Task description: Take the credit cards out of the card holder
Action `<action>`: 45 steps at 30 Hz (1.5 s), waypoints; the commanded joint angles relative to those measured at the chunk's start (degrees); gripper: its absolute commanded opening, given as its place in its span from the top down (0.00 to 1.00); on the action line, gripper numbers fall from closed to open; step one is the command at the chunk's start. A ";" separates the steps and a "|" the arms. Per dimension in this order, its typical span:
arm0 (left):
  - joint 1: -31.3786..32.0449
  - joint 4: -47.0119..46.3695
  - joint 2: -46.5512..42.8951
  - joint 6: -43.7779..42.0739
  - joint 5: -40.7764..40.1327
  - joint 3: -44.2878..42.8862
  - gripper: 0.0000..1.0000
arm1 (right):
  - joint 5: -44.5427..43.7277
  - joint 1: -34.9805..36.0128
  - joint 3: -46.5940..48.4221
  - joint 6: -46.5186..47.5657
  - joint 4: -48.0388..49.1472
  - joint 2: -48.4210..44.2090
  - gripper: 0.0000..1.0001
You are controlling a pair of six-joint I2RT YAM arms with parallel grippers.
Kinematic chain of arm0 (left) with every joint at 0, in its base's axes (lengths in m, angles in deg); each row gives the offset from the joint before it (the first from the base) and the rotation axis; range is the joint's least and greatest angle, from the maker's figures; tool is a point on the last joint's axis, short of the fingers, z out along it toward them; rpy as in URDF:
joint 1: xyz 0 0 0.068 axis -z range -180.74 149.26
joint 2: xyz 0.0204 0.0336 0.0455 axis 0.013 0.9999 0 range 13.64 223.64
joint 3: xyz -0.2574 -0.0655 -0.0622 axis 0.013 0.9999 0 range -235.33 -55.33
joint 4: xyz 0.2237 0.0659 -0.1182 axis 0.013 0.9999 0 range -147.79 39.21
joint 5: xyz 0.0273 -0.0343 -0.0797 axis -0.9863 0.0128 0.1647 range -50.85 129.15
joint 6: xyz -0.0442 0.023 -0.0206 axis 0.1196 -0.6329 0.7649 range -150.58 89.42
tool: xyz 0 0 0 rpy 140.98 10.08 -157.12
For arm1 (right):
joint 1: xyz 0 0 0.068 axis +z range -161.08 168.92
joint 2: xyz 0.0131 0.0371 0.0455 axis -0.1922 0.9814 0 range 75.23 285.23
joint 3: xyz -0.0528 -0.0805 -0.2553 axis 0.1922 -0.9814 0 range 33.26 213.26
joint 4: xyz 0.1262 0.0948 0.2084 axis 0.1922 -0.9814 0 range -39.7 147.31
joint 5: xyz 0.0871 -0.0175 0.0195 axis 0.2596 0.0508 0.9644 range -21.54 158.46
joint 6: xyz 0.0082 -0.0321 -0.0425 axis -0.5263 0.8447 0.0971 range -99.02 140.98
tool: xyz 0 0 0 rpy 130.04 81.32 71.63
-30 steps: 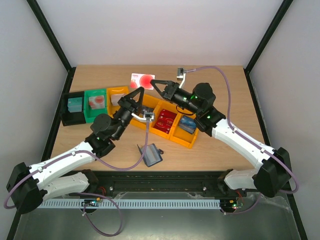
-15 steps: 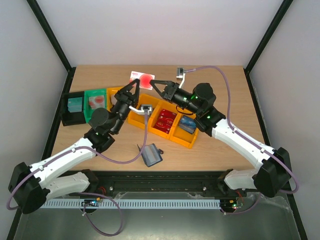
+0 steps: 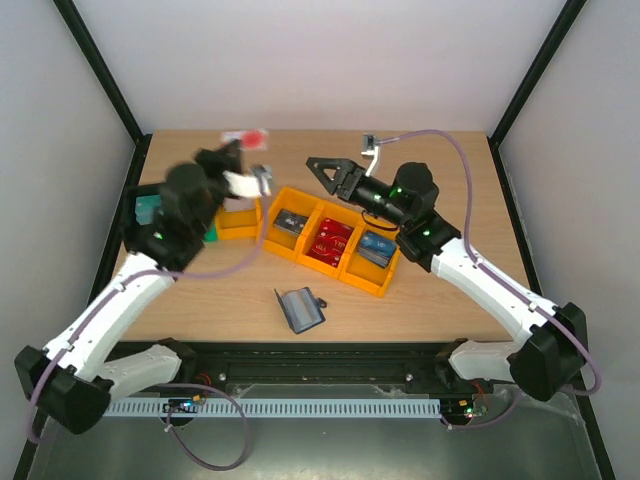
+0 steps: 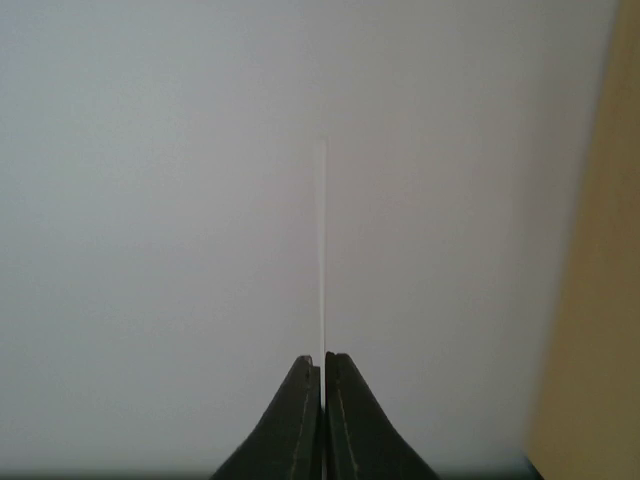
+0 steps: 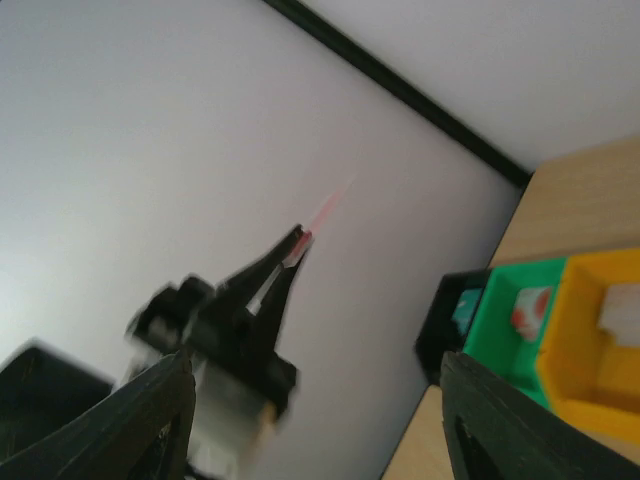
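We see a pale wooden table point(image 3: 230, 290) boxed in by plain white walls point(image 3: 320, 60), black frame posts point(image 3: 100, 70) slanting up at its back corners (the light is even, shadows soft), and a grey metal surface point(image 3: 350, 450) below the near edge.

The wooden bench point(image 3: 440, 310) holds an orange tray point(image 3: 330, 272) in the middle. The dark card holder point(image 3: 301, 309) lies open near the front edge. A small orange bin point(image 3: 240, 228) and a black bin point(image 3: 133, 205) sit by the left edge.
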 commanded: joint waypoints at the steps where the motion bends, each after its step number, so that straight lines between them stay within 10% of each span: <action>1: -19.81 40.28 4.00 15.81 6.32 -13.57 0.98 | 0.16 -3.31 1.26 7.00 -4.83 -3.25 0.30; 7: -39.70 56.22 15.06 13.66 17.33 -19.54 0.98 | 5.97 -6.98 1.53 8.59 -5.28 -1.92 0.16; 24: -42.39 34.99 36.55 -7.97 23.68 -13.22 0.98 | 0.64 -7.92 4.13 14.15 -14.52 -2.08 0.05; 45: -42.96 22.03 45.28 -7.20 14.95 -13.45 0.98 | 2.01 -7.92 8.44 14.69 -16.19 3.69 0.06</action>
